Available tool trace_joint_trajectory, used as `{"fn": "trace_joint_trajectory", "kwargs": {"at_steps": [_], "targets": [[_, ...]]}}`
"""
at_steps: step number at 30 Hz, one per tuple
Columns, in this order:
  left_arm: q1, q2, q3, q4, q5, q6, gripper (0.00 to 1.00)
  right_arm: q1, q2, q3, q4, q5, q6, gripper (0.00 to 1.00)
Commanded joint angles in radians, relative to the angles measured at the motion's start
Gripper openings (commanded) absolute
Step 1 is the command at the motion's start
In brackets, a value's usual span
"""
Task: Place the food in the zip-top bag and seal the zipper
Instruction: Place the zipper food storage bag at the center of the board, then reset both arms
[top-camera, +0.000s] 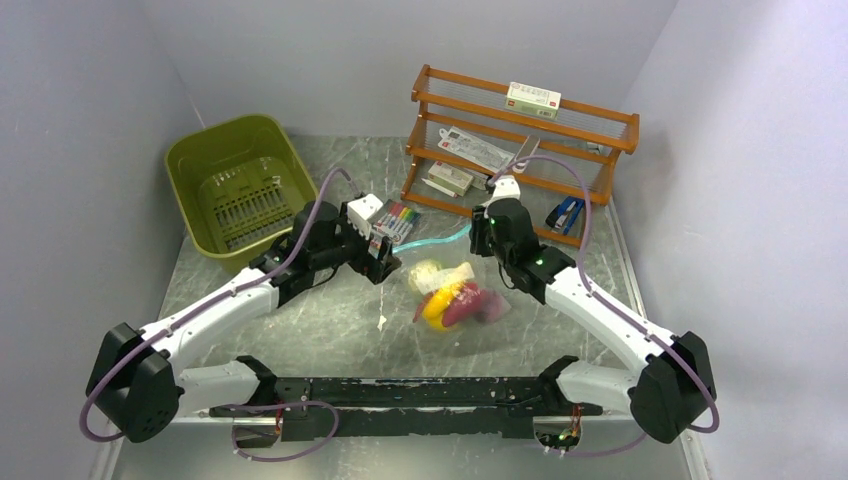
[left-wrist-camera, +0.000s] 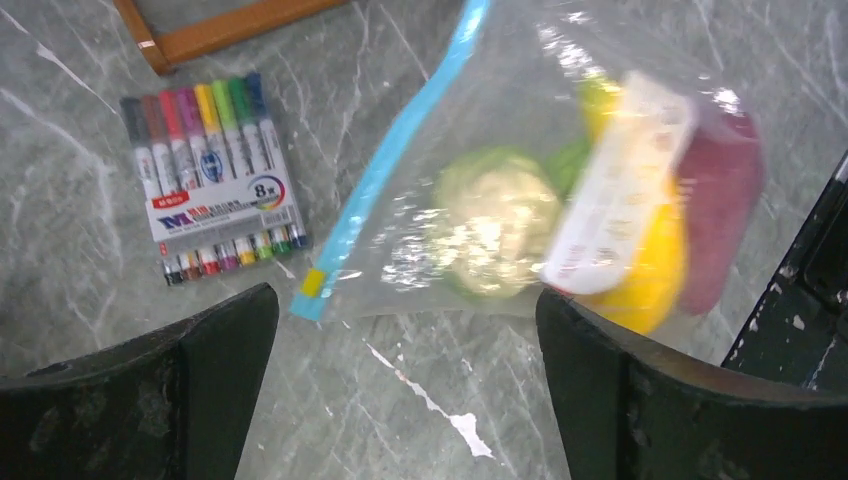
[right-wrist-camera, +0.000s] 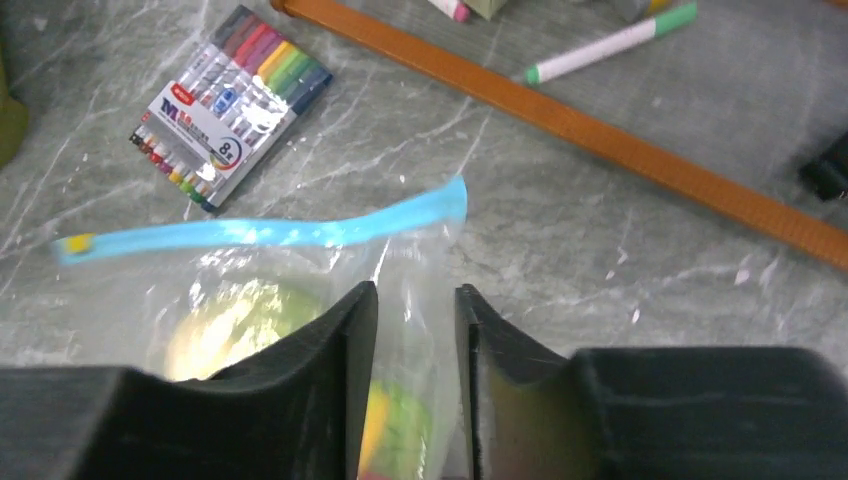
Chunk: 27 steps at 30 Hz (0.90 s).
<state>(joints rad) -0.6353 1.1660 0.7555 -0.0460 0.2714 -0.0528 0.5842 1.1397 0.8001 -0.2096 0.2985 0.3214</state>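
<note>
Clear soft zip-top bag (top-camera: 470, 300) w/ toy plastic food (top-camera: 447, 298) inside is in midair above the grey marble surface (top-camera: 330, 340) btwn both tools. Its teal-blue zipper strip (top-camera: 440, 240) runs approx 9-to-3 o'clock in top view, with the body trailing to 6. Left tool (top-camera: 385, 262) gapes wide & empty at the strip's 9 end. Right tool (top-camera: 483, 235) sits over the 3 end, jaws narrowly parted, no clamp seen. Coloured marker pack (top-camera: 397, 220) & orange wooden rack (top-camera: 520, 140) crowd 12, so free room is prob toward 6.
</note>
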Motion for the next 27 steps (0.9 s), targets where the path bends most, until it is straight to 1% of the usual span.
{"fn": "trace_joint_trajectory", "kwargs": {"at_steps": [1,3,5,9,10,11,13,17,21,23,25,27], "targets": [[0.006,-0.023,0.083,-0.005,-0.034,0.021,1.00,-0.003,0.005,0.104,-0.004,-0.039,-0.024,0.44],[0.006,-0.048,0.103,-0.039,-0.051,0.009,1.00,-0.003,-0.003,0.131,-0.033,-0.055,-0.023,0.57],[0.006,-0.083,0.122,-0.074,-0.099,-0.025,1.00,-0.003,-0.020,0.150,-0.053,-0.072,-0.008,0.69],[0.005,-0.144,0.168,-0.166,-0.264,-0.113,1.00,-0.003,-0.078,0.178,-0.092,-0.095,0.027,0.95],[0.005,-0.160,0.183,-0.191,-0.310,-0.140,0.99,-0.003,-0.106,0.181,-0.098,-0.091,0.046,0.99],[0.005,-0.176,0.200,-0.223,-0.365,-0.166,1.00,-0.003,-0.128,0.187,-0.110,-0.066,0.087,1.00],[0.005,-0.204,0.242,-0.281,-0.431,-0.195,1.00,-0.003,-0.166,0.194,-0.142,-0.010,0.143,1.00],[0.005,-0.266,0.307,-0.370,-0.558,-0.255,1.00,-0.004,-0.217,0.261,-0.217,0.067,0.171,1.00],[0.006,-0.308,0.356,-0.451,-0.682,-0.298,1.00,-0.003,-0.227,0.335,-0.324,0.119,0.208,1.00],[0.005,-0.314,0.382,-0.489,-0.740,-0.304,1.00,-0.003,-0.233,0.341,-0.342,0.123,0.220,1.00],[0.005,-0.314,0.404,-0.526,-0.794,-0.361,1.00,-0.003,-0.246,0.324,-0.335,0.103,0.223,1.00],[0.006,-0.311,0.422,-0.558,-0.822,-0.373,0.99,-0.003,-0.262,0.303,-0.323,0.080,0.232,1.00]]}}
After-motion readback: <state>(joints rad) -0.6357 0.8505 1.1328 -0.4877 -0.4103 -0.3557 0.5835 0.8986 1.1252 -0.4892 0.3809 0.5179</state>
